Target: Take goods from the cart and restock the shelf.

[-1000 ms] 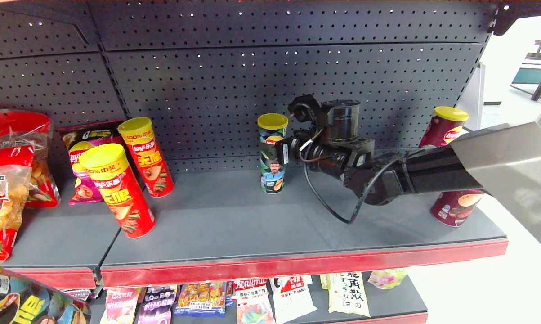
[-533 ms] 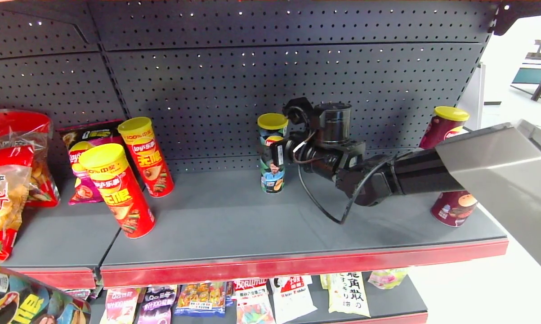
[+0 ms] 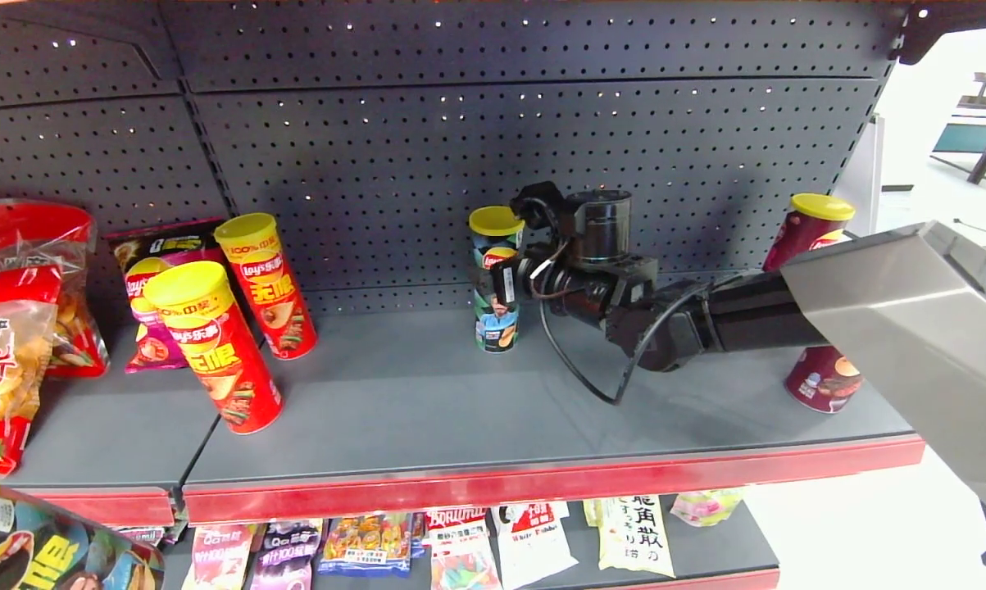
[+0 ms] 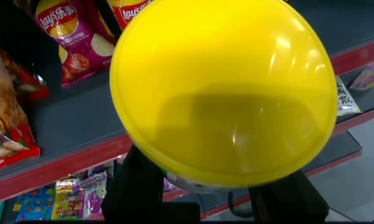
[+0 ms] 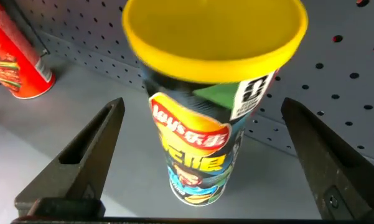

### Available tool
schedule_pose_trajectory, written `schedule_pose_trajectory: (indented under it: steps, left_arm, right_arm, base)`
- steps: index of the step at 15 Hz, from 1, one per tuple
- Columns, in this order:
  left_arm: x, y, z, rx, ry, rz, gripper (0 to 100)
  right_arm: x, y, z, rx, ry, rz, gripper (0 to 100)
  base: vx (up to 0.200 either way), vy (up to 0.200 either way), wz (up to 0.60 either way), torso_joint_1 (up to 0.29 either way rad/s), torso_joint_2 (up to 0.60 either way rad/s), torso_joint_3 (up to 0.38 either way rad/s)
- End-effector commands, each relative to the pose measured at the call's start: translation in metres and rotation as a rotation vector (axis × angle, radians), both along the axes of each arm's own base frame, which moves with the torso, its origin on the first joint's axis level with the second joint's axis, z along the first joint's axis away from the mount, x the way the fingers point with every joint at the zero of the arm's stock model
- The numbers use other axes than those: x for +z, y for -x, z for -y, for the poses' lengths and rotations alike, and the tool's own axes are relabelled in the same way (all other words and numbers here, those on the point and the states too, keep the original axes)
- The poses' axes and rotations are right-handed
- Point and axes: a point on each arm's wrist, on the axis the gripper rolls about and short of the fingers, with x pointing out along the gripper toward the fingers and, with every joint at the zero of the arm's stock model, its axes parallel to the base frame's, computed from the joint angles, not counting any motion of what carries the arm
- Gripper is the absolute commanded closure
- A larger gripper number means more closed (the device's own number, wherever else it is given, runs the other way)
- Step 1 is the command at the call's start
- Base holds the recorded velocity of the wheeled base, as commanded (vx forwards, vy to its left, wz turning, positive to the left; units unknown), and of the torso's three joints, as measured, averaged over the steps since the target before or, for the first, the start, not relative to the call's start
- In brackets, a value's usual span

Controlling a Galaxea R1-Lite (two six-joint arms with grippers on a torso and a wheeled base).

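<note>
A chip can with a yellow lid and a blue-green picture label [image 3: 497,283] stands upright near the back of the grey shelf [image 3: 427,410]. My right gripper [image 3: 495,283] is level with its middle. In the right wrist view the same can [image 5: 202,143] stands between the spread fingers [image 5: 90,155], and the right gripper [image 5: 202,106] is open, touching neither side. My left gripper [image 4: 215,199] is shut on another chip can, whose yellow lid [image 4: 224,93] hides most of the fingers. That held can [image 3: 50,549] shows at the lower left of the head view.
Two red chip cans [image 3: 214,352] [image 3: 267,283] stand left of centre, with a purple bag [image 3: 152,279] and red snack bags [image 3: 17,328] beyond them. A maroon can [image 3: 820,369] stands at the right end behind my arm. Bare shelf lies between. Packets hang on the lower shelf [image 3: 460,549].
My right arm has shifted a little to the left, bringing the open gripper farther around the blue-green can. The can has stayed in place.
</note>
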Motion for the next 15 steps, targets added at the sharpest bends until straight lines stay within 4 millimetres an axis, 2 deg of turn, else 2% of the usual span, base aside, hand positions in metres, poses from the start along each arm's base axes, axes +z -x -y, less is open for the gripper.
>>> schedule_pose_trajectory:
  steps: [1, 9, 15]
  left_arm:
    - [0.0, 0.0, 0.0, 0.001, 0.001, -0.002, 100]
    - [0.0, 0.0, 0.0, 0.001, 0.001, -0.002, 100]
    - [0.0, -0.001, 0.0, 0.0, 0.0, -0.006, 100]
  right_arm:
    - [0.003, -0.005, -0.001, -0.004, -0.01, 0.015, 0]
    - [-0.004, -0.013, -0.007, -0.011, -0.011, 0.016, 0]
    - [0.002, -0.015, -0.008, -0.011, -0.009, 0.013, 0]
  base:
    - [0.0, 0.0, 0.0, 0.0, 0.0, 0.0]
    - [0.0, 0.0, 0.0, 0.0, 0.0, 0.0]
    - [0.0, 0.0, 0.0, 0.0, 0.0, 0.0]
